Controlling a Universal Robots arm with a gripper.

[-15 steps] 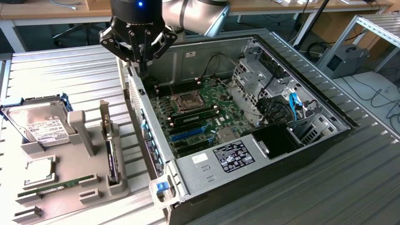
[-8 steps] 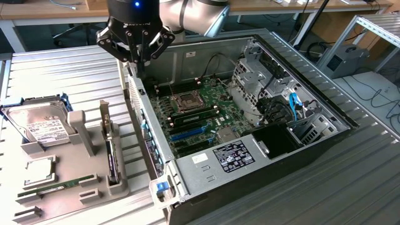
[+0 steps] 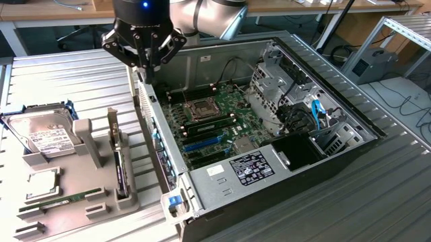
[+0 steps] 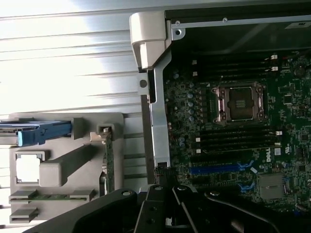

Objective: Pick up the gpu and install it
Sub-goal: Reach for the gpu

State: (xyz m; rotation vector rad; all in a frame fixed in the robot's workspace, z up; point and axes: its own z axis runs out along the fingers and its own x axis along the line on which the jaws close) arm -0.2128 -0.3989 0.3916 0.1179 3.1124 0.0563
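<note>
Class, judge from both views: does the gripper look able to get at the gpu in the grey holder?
Probably yes. The gpu stands on edge in the grey holder, top edge bare, nothing over it. The gripper hangs above the computer case beside the holder, though its jaws are shut.

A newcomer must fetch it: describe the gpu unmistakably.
At the exterior view's left, beside the open computer case, sits a grey parts tray. The gpu stands on edge along the tray's side nearest the case. Unlike the flat hard drive and green memory stick, it is thin, black, silver-bracketed.
</note>
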